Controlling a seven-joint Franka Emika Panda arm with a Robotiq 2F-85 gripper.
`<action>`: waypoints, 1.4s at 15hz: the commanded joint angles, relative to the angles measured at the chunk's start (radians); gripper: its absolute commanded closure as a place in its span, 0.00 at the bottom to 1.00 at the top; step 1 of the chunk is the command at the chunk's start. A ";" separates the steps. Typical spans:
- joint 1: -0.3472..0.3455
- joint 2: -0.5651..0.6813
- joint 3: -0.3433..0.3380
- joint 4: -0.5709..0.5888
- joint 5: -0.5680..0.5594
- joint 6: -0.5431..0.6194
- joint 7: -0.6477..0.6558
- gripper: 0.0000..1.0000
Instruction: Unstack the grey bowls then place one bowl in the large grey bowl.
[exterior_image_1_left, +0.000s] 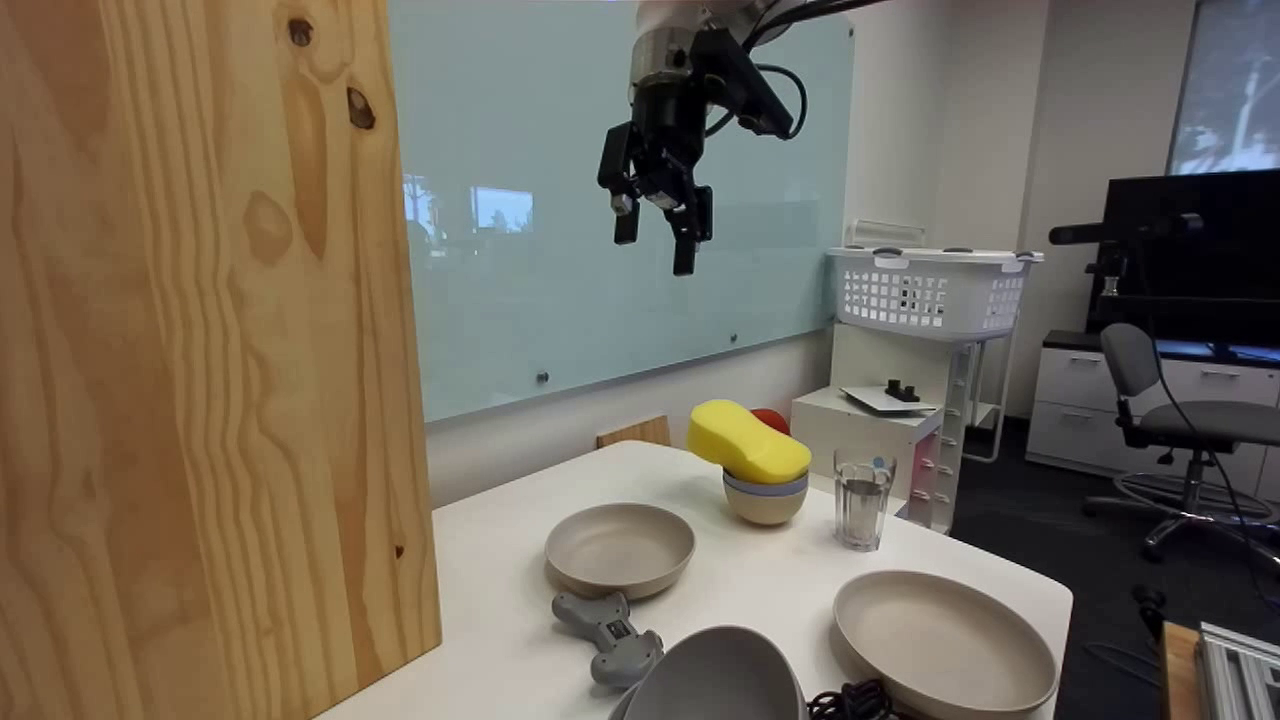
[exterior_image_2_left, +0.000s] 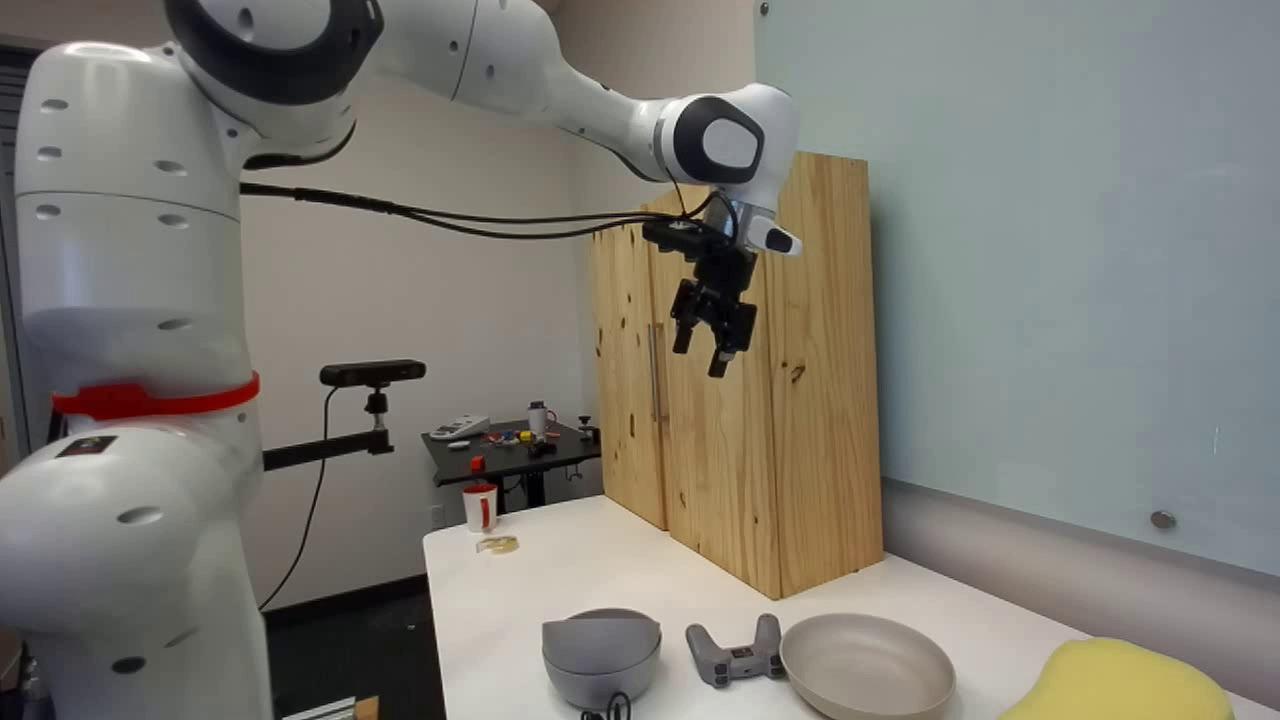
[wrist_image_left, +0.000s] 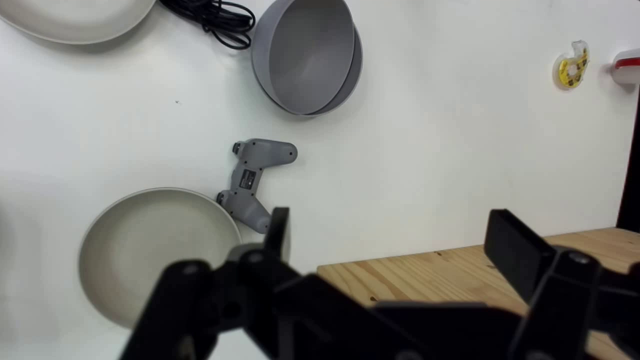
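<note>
High over the white table (exterior_image_2_left: 560, 575), before the wooden cabinet (exterior_image_2_left: 725, 450), the gripper (exterior_image_2_left: 701, 358) hangs with its fingers (wrist_image_left: 520, 255) well apart. As I see it in an exterior view, one dark grey bowl (exterior_image_2_left: 600, 645) leans inside its twin, the lower dark bowl (exterior_image_2_left: 590, 690), at the near left. To their right lies a grey game controller (exterior_image_2_left: 738, 662), and just beside that, farther right, stands the large grey bowl (exterior_image_2_left: 868, 662), lighter and shallower. In an exterior view a yellow sponge (exterior_image_1_left: 748, 442) rests atop small stacked bowls (exterior_image_1_left: 766, 505), a clear glass (exterior_image_1_left: 862, 505) stands to its right, and a wide beige bowl (exterior_image_1_left: 945, 640) takes the near right. Black cable (wrist_image_left: 202, 12) lies between it and the dark pair.
</note>
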 joint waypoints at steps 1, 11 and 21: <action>-0.004 0.022 0.013 -0.042 0.059 0.016 0.008 0.00; 0.005 0.021 0.044 -0.274 0.127 0.067 0.003 0.00; -0.006 0.111 0.032 -0.337 -0.013 0.238 -0.009 0.00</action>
